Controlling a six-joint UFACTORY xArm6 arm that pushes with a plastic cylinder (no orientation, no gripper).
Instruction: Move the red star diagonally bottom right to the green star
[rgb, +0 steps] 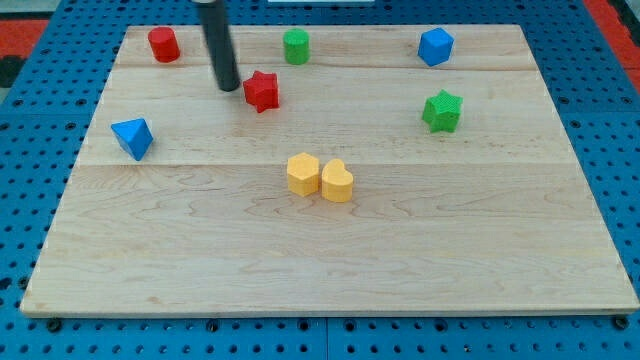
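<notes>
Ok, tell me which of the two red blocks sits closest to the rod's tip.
The red star, just to the view's right of my tip. The red cylinder stands farther off, near the board's top-left corner.

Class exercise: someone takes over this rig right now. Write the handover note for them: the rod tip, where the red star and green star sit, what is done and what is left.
My tip: resting on the board just to the view's left of the red star, close beside it; contact cannot be confirmed.
Red star: upper middle of the board, well to the view's left of the green star and slightly higher.
Green star: near the view's right side, standing alone.
Done: tip is lined up behind the red star.
Left: the whole push, across to the view's right and down, ending at the green star's lower left. The two yellow blocks lie below that path.
</notes>
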